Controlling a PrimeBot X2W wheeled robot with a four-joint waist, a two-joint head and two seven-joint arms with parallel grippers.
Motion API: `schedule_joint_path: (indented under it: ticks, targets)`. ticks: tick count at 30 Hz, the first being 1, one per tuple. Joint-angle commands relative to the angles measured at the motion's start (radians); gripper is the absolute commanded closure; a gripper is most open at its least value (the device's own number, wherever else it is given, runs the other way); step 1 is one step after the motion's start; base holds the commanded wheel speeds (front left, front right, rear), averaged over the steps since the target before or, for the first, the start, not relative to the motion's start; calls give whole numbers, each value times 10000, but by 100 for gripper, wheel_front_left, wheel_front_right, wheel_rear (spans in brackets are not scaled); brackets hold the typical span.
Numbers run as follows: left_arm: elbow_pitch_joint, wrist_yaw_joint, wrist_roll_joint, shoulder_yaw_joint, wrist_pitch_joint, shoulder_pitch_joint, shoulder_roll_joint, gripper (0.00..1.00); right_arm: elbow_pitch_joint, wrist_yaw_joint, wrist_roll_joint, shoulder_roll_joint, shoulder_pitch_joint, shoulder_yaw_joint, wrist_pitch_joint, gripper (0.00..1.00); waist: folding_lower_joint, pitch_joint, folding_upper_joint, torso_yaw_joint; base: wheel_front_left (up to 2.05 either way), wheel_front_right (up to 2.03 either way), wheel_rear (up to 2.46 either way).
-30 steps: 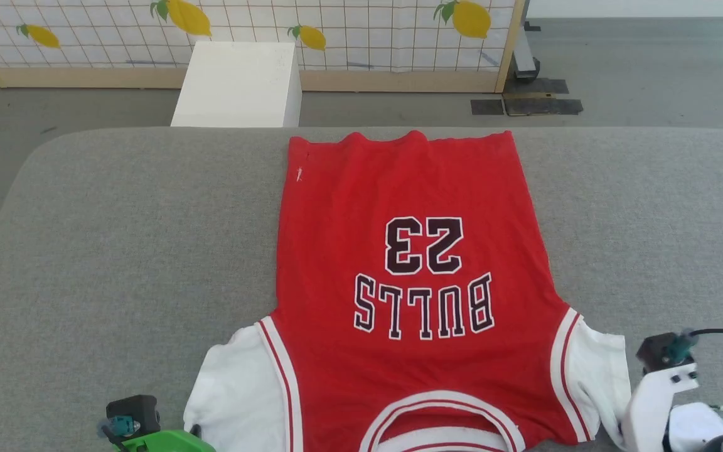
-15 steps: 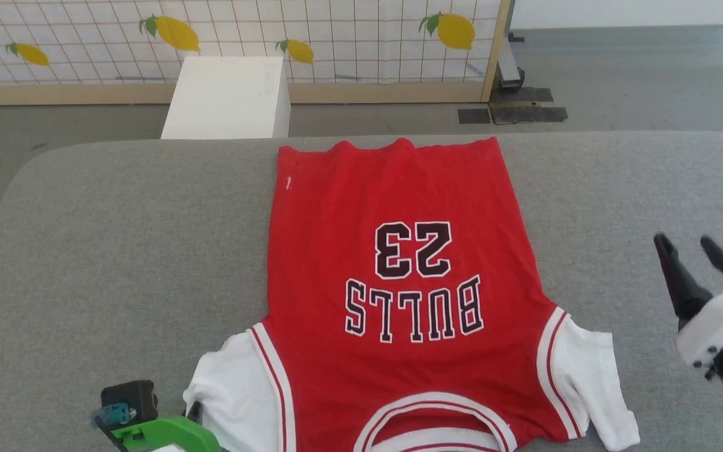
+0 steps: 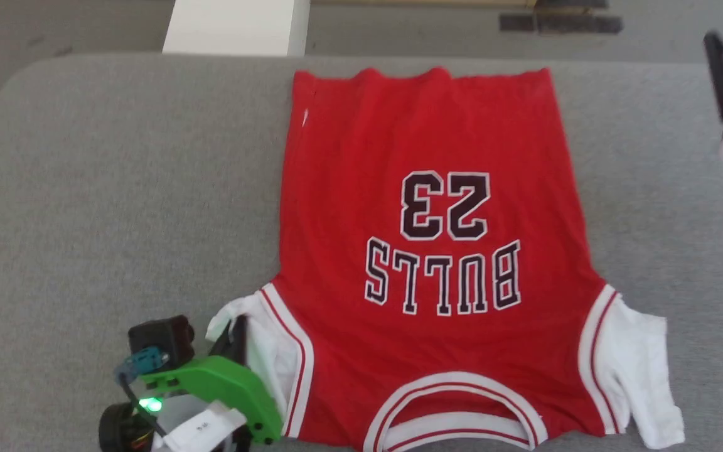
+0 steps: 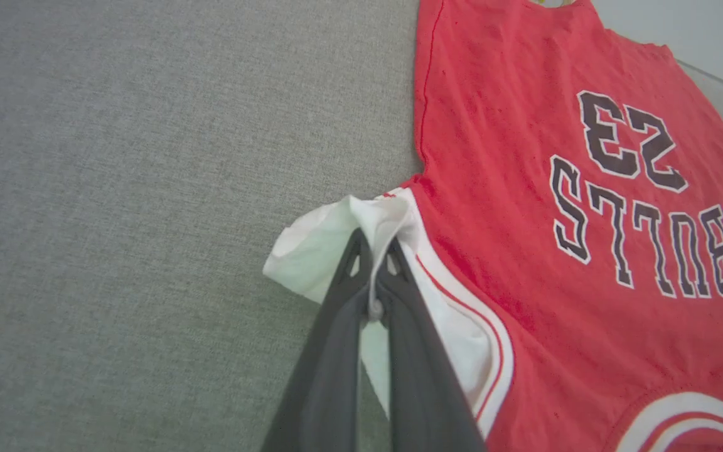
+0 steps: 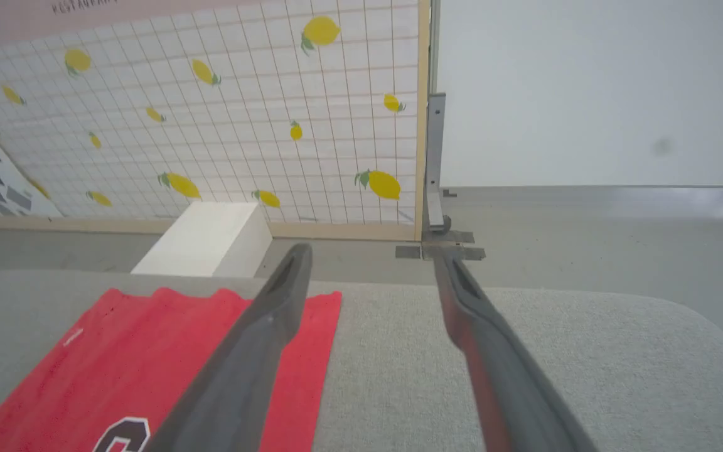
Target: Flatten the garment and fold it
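The left claw (image 4: 372, 251) reaches in low at the near left, fingers clamped on the white sleeve (image 4: 305, 257) of the red Bulls jersey (image 3: 430, 251), while the right claw (image 5: 371, 254) hangs raised off the jersey's right side, fingers wide apart, empty. The jersey lies flat, print up, collar nearest, hem close to the far edge of the grey worktop (image 3: 117, 188), bare worktop on both sides.

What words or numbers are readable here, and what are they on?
"BULLS": on the red garment, upside down in the head view.
"23": also on the garment.
Too small to read: white tag, head view's lower left.
Cut off, unreadable: pink wall strip, right wrist view.
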Motion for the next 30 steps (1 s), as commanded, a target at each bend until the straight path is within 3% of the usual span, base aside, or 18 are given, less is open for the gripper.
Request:
schedule_joint_path:
  ticks: [1, 14, 20, 30]
  targets:
    - [-152, 74, 115, -102, -61, -214, -122, 100, 313, -13, -166, -190, -561, 90, 193, 0, -1, 1641, 0, 1042, 0, 0, 0]
    - [-1679, 497, 686, -788, -459, -253, -749, 100, 2054, -13, -1118, -1925, -4004, 1732, 3421, 0, -1, 4068, 0, 2641, 0, 0, 0]
    - [-2096, 582, 866, -1022, -548, -164, -835, 100, 2098, -13, -980, -2405, -4444, 2645, 4895, 0, -1, 4542, 0, 2946, 0, 0, 0]
    - [-2123, 618, 930, -1204, -517, -196, -903, 100, 1937, -13, -567, -2745, -4330, 3182, 6413, 0, -1, 4676, 0, 2995, 0, 0, 0]
